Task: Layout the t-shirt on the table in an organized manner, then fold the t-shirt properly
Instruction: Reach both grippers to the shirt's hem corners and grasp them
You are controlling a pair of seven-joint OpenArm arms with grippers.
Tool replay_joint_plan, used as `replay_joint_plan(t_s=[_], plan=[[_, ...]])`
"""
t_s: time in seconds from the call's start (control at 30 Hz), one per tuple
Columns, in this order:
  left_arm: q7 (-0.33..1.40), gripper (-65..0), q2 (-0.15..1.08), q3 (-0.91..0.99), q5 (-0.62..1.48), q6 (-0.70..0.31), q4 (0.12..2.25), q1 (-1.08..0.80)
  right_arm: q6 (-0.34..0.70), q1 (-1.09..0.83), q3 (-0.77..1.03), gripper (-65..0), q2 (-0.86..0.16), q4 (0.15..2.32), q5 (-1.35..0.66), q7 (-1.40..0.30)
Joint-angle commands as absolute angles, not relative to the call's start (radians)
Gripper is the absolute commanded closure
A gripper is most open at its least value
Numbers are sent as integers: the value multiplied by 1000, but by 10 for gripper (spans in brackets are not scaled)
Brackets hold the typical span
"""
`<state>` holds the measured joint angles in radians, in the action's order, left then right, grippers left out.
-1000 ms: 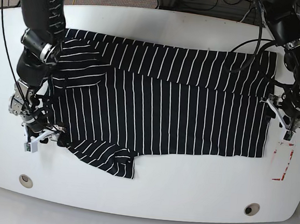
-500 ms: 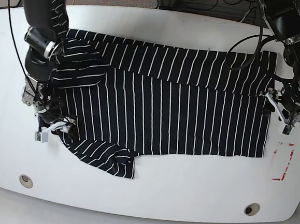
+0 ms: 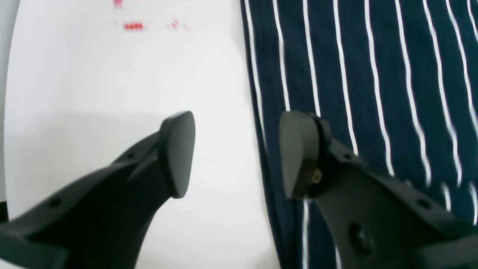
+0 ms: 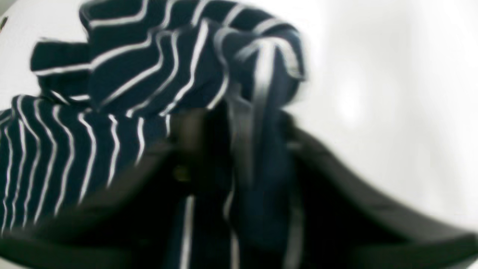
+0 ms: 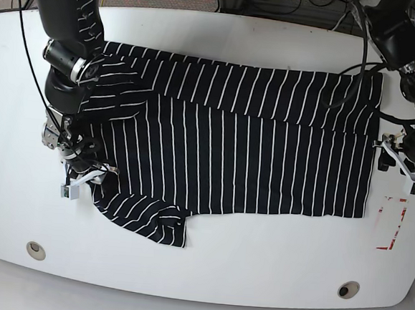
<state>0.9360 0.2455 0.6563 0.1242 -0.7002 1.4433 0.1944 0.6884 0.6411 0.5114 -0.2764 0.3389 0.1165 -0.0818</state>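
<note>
Spread wide on my left gripper (image 3: 231, 153), the jaws straddle the side edge of the t-shirt (image 5: 229, 149), one finger over bare table (image 5: 257, 259), the other over striped cloth, nothing pinched. My right gripper (image 4: 239, 157) has a bunch of striped fabric gathered between its jaws at the shirt's opposite end, though the wrist picture is too blurred for me to call it a firm pinch. As I judge it, layout is largely done: the body lies mostly flat across the table with its top strip folded over, but the sleeve near my right arm is crumpled and the lower flap twisted, so smoothing and proper folds remain. Bare white surface lies in front of the shirt, toward the grommet holes (image 5: 35, 249), and the red-and-white sticker (image 5: 392, 223) sits just beside the left-hand edge.
</note>
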Motion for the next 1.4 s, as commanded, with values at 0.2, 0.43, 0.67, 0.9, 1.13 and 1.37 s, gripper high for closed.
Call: replay_joint_plan(t_s=[0.2, 0.43, 0.67, 0.9, 1.13, 1.37], plan=[[846, -346, 337, 685, 101, -639, 1070, 479, 698, 667, 510, -60, -289, 348, 117, -82], [611, -346, 358, 610, 101, -538, 685, 636, 698, 665, 510, -60, -289, 348, 117, -82], [437, -354, 384, 526, 102, -473, 395, 723, 698, 665, 510, -60, -289, 348, 117, -82], [366, -393, 380, 478, 104, -443, 298, 734, 698, 665, 510, -60, -291, 348, 117, -82], [375, -389, 354, 476, 99, -440, 295, 733, 698, 657, 512, -59, -298, 348, 117, -82], [372, -132, 340, 392, 105, -440, 298, 733, 698, 627, 512, -59, -297, 397, 116, -82]])
